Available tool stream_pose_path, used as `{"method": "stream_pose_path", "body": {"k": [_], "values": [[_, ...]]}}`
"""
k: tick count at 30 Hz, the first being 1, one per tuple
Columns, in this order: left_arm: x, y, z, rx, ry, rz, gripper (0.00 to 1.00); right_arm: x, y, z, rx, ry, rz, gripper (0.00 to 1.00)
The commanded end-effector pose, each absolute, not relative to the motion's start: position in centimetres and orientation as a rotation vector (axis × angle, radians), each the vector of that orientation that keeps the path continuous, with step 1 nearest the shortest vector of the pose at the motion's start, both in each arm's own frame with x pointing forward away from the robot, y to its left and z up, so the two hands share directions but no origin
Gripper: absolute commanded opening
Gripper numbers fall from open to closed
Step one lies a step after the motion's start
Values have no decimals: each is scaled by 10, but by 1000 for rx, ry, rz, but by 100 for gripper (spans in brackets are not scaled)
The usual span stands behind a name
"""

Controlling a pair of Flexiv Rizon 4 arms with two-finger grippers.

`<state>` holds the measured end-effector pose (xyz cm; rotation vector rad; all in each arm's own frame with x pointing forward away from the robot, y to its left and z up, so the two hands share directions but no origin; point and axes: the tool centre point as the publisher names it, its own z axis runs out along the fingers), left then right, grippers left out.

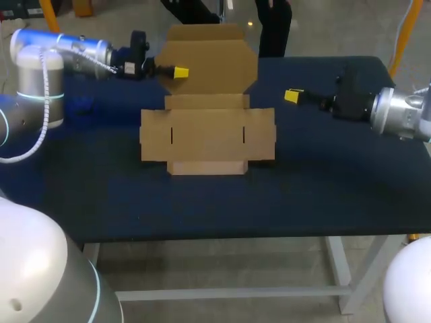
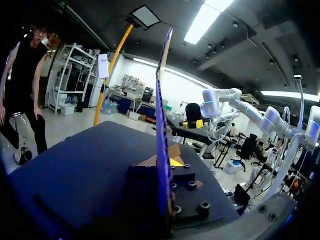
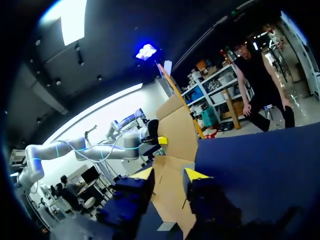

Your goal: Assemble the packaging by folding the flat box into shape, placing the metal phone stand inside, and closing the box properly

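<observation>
Dark navy tbl top (image 1: pixel 202 208) fills the mid of the head view, matte w/ a faint sheen. Its near edge runs across toward 6 o'clock, far edge at 12, far rt corner approx 2 o'clock. Under the near edge sits a pale grey metal frame: crossbar (image 1: pixel 222 293) at 6 o'clock, leg (image 1: pixel 342 269) at 5. Floor (image 1: pixel 256 262) behind the frame is light grey; past the far edge it's glossier, w/ a small lamp glint (image 1: pixel 250 24) at 12. Wrist views: dark ceiling (image 2: pixel 240 45), long strip light (image 2: pixel 210 17) overhead, pale back wall (image 2: pixel 182 92).
</observation>
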<state>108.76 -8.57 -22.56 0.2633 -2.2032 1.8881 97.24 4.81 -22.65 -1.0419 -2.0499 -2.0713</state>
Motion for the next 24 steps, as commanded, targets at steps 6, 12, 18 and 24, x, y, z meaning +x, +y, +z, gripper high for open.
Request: {"method": "stream_pose_path", "body": {"k": [6, 12, 18, 24], "values": [[1082, -92, -213, 269, -2245, 1875, 0, 935, 36, -223, -1125, -2208, -2046, 0], [1080, -96, -207, 268, -2263, 1886, 0, 910, 30, -223, -1107, -2304, -2040, 0], [1080, -98, -203, 233, -2242, 1847, 0, 907, 29, -223, -1107, -2304, -2041, 0], [1080, -98, -203, 233, -2242, 1847, 0, 907, 29, -223, -1107, -2304, -2041, 0]]}}
